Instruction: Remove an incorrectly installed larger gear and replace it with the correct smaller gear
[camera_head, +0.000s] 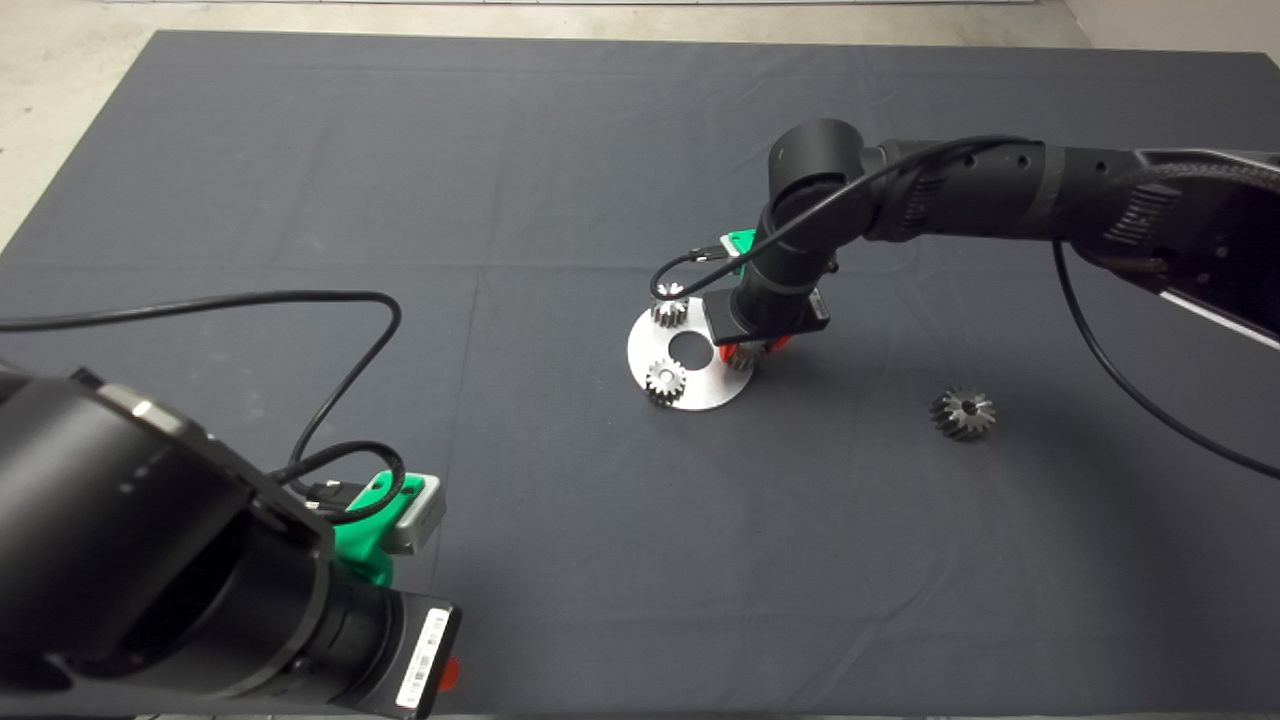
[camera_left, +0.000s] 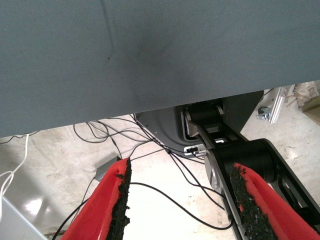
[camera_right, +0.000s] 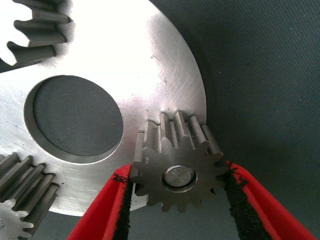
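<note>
The smaller gear (camera_right: 177, 170) sits on a pin at the right edge of the round steel plate (camera_right: 125, 50). My right gripper (camera_right: 177, 175) is down over it, and its black pads (camera_right: 124, 200) touch the gear's teeth on both sides. In the head view the right gripper (camera_head: 745, 352) is at the plate's (camera_head: 700, 392) right edge and hides most of that gear. The larger gear (camera_head: 963, 413) lies alone on the mat, well to the right of the plate. My left gripper (camera_left: 177, 167) is open and empty, parked at the lower left (camera_head: 447, 675).
Two small silvery gears (camera_head: 668, 310) (camera_head: 665, 381) stand on the plate's left side, around its round centre hole (camera_head: 688, 348). The left wrist view shows the mat's edge (camera_left: 150, 107), floor cables and the robot's base beyond it.
</note>
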